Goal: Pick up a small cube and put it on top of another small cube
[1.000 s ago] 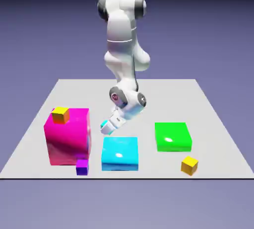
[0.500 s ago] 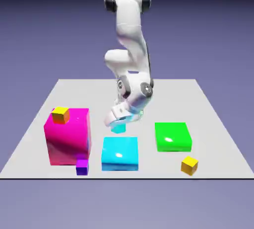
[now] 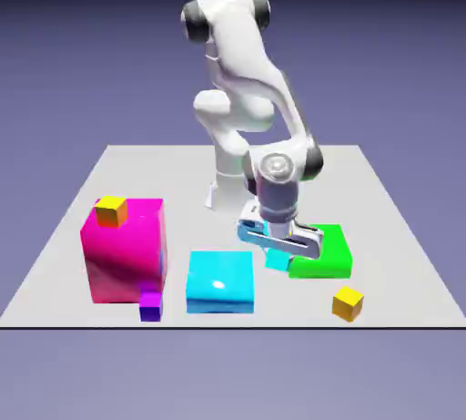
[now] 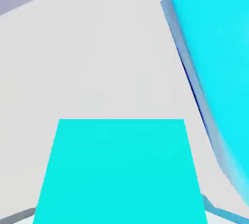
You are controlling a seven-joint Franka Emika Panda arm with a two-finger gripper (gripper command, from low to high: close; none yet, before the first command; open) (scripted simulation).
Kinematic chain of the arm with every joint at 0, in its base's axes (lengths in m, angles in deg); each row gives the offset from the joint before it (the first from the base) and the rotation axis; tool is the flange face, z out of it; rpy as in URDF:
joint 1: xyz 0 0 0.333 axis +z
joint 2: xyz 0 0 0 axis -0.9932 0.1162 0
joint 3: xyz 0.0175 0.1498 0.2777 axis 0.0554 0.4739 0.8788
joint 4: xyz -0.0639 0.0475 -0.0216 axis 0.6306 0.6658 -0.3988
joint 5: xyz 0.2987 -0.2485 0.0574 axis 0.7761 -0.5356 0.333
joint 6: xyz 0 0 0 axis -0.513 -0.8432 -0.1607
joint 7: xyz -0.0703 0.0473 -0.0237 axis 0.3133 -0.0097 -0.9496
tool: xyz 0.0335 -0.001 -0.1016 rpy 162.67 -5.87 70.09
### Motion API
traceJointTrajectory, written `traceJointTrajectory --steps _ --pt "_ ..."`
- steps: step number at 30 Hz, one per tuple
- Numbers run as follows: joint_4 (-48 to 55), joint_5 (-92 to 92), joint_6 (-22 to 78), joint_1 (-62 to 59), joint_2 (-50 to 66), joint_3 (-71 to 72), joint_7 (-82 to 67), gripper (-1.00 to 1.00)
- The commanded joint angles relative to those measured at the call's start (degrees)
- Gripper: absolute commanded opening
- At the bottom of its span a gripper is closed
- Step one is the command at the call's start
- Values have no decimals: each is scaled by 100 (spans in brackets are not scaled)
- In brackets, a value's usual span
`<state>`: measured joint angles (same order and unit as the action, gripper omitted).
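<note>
My gripper (image 3: 278, 252) is shut on the small cube (image 3: 276, 261), a tiny cyan one, and holds it just above the table between the large cyan block (image 3: 219, 280) and the green block (image 3: 323, 254). In the hand view the small cube (image 4: 119, 169) fills the bottom middle, with thin slivers of the grey fingertips (image 4: 220, 212) at its lower corners. The large cyan block (image 4: 219, 72) shows at that view's right. Other small cubes lie about: two yellow ones and a purple one (image 3: 150, 305).
One yellow cube sits on top of a tall magenta block (image 3: 123, 250) at the exterior view's left. The purple cube rests against that block's front corner. The other yellow cube lies in front of the green block. The grey table (image 3: 391, 227) ends close in front of the blocks' front row.
The arm has swung toward the exterior view's right, carrying the small cyan cube from behind the large cyan block's left side to the gap beside the green block.
</note>
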<state>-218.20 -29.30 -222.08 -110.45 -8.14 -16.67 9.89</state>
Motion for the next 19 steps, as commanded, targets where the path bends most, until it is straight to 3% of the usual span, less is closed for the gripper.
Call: traceJointTrajectory --steps 1,11,15,16,19 --pt "147 212 -10 -73 177 123 258 -100" --pt "1208 1788 -96 -597 1585 1041 2100 -100" --pt "1249 1659 -895 36 2319 715 2055 -100" --pt "1249 1659 -895 36 2319 715 2055 100" --pt "1226 1732 -444 -322 1904 899 2080 100"
